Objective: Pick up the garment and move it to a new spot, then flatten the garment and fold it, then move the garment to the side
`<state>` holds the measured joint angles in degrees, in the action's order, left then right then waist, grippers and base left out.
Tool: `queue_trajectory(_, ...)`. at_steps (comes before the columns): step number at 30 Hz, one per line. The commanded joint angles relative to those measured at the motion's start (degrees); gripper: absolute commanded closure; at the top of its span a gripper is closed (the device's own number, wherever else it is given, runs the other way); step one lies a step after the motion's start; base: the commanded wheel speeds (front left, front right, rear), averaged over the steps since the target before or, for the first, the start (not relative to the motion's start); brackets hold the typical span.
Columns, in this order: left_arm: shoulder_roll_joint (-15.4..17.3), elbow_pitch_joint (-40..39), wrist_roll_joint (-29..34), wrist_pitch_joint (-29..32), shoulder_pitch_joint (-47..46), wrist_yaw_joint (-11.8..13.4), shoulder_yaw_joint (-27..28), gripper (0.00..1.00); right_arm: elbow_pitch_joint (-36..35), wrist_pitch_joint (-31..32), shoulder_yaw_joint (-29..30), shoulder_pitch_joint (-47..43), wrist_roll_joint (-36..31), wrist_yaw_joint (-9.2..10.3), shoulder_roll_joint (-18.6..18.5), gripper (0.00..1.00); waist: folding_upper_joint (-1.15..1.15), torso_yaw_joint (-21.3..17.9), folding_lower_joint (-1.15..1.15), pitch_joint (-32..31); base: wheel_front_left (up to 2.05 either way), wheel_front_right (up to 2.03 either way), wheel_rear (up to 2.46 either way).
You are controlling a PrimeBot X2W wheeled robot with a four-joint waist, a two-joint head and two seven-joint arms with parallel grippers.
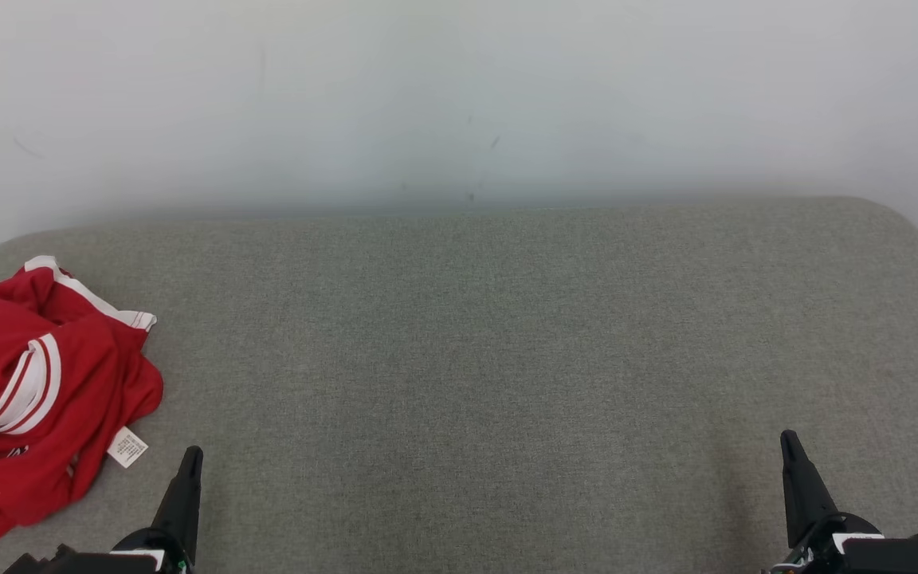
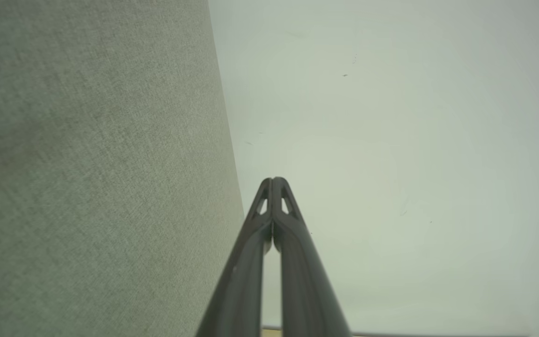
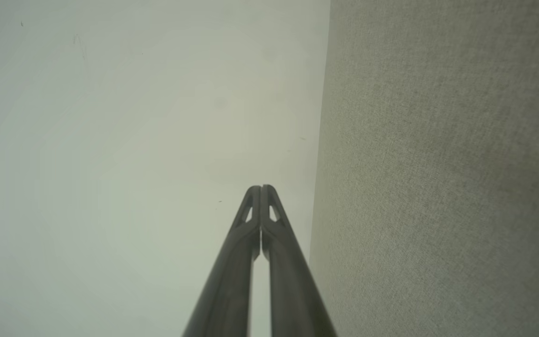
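Both sets of jaws are pressed tightly together with nothing between them. The left gripper (image 2: 273, 180) has its dark fingers meeting at the tips in its own wrist view, and the right gripper (image 3: 261, 187) looks the same in its view. In the head view they sit at the lower left and lower right corners, fingers pointing up the frame, well apart from each other and each above bare grey fabric. The red garment (image 1: 37, 399), trimmed with white stripes, lies crumpled at the left edge of the head view, partly cut off by the frame. A small white label (image 1: 127, 446) pokes out at its lower right, near the left gripper's tip, though nothing touches the cloth. It rests on a broad grey upholstered surface (image 1: 491, 359) that spans the middle and bottom of the frame, with a pale wall (image 1: 459, 96) across the top. By the look of it no step is done: the garment is bunched and unfolded, so pickup, relocation, flattening, folding and the final shift aside all remain. Count: one garment, one label, two grippers, one surface.
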<state>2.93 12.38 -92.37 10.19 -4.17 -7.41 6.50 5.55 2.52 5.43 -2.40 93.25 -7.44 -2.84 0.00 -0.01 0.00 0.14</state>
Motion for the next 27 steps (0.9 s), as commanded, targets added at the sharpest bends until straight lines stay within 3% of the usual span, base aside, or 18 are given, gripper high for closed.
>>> queue_trajectory(1, -0.1, -0.2, -0.5, 0.1, -0.7, -0.2, 0.2, 1.00, -0.2, 0.1, 0.0, 0.3, 0.2, -0.08, -0.1, 1.00, 0.00, 0.0, 0.00, 0.0, 0.00, 0.00, 0.00)
queue_trajectory(8, -0.1, -0.2, -0.5, 0.1, -0.7, -0.2, 0.2, 1.00, -0.2, 0.1, 0.0, 0.3, 0.2, -0.09, -0.1, 1.00, 0.00, 0.0, 0.00, 0.0, 0.00, 0.00, 0.00)
queue_trajectory(9, -0.3, 1.7, 0.1, -0.1, 1.2, 0.0, -0.2, 0.00, 1.8, -0.1, -0.2, -0.8, 0.0, 0.15, 0.1, 0.00, 0.00, 0.0, 0.00, 0.0, 0.00, 0.00, 0.00)
queue_trajectory(21, -0.2, 0.6, 1.8, -4.1, 2.6, 0.0, -2.4, 0.00, 1.5, -2.9, -2.8, -0.9, -1.3, 0.11, 0.1, 0.00, 0.00, -0.1, 0.00, -0.6, 0.00, 0.00, 0.00)
queue_trajectory(27, -0.2, 0.6, 7.7, -6.0, 3.1, 0.0, -2.2, 0.00, 2.4, -4.2, -3.3, -0.7, -5.6, 0.08, 0.1, 0.00, 0.00, -0.1, 0.00, -0.9, 0.00, 0.00, 0.00)
